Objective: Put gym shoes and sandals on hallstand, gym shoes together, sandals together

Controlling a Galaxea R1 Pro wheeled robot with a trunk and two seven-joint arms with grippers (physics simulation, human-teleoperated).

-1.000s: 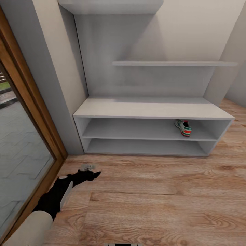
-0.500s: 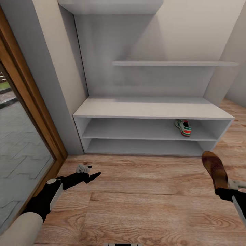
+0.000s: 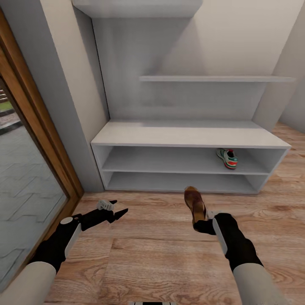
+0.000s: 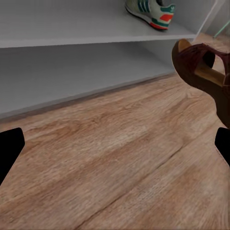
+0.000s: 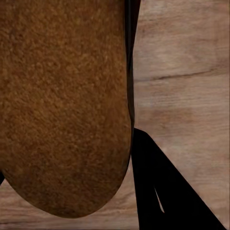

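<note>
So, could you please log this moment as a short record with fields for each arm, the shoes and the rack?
left gripper: jaws open, empty, hovering over the light brown wood-plank floor
right gripper: jaws shut on a dark brown leather-looking sandal, held above the floor in front of the rack
white sneaker with teal stripes and red-orange heel: on the upper open shelf, toward its right end
wide low light-grey shoe rack: lower shelf bare in the head view
</note>
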